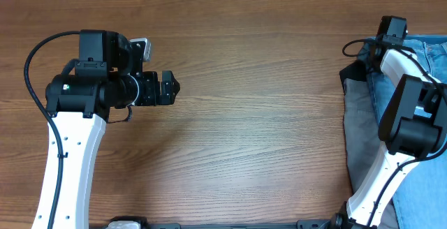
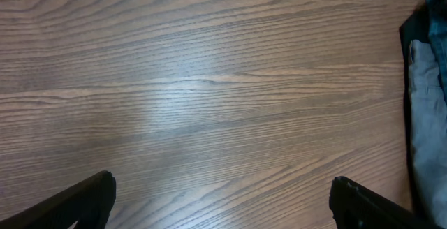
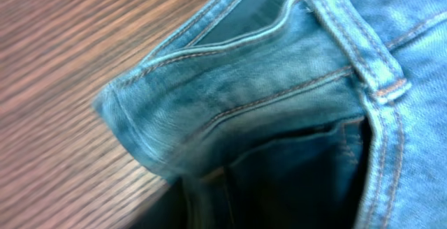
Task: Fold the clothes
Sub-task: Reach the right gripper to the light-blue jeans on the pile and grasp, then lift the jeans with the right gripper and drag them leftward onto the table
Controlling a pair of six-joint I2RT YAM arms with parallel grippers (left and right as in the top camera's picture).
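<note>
A wood-grain surface (image 1: 265,103) stretches between two robot arms, the clothes heaped at its right edge — light-blue jeans (image 1: 429,54) uppermost, grey trousers (image 1: 360,138) and a black top (image 1: 347,72) showing along the heap's inner side. The left hand (image 1: 169,88) hovers wide open over the wood, well apart from the pile, while the right hand (image 1: 391,32) sits at the jeans' waistband (image 3: 244,82) — whether it grips cannot be told. The denim looks heavy, soft and floppy; the doubled, stitched waistband near the belt loop (image 3: 367,54) seems the firmest hold.

Overhead faces straight down; both closer wrist views share its table (image 1: 244,117).
</note>
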